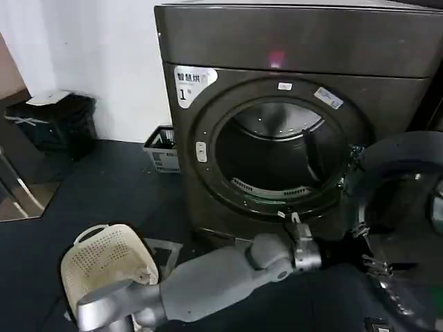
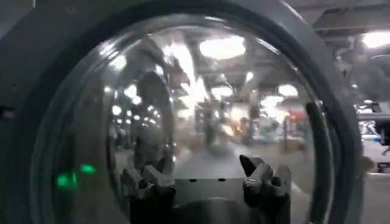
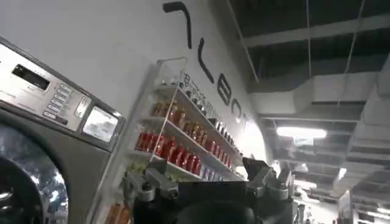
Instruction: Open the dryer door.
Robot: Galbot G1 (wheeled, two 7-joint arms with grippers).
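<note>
The dryer (image 1: 208,180) is a dark grey-bronze machine with a white sticker marked "1" (image 1: 188,84), and its round drum opening (image 1: 277,152) is uncovered. The dryer door (image 1: 405,200) stands swung out to the right with its dark grey inner side towards me. My left arm reaches across low in front of the machine. Its left gripper (image 1: 370,259) is at the door's lower inner edge. In the left wrist view the left gripper (image 2: 204,179) is open, nothing between its fingers, right in front of the door glass (image 2: 207,109). My right gripper (image 3: 204,182) is open and points up at a wall, away from the dryer.
A white perforated basket (image 1: 107,266) sits on the dark floor at the lower left. A small crate (image 1: 163,149) stands against the dryer's left side, and a black bin (image 1: 59,124) is further left. A shelf of red bottles (image 3: 177,146) and a neighbouring machine's panel (image 3: 55,97) show near the right gripper.
</note>
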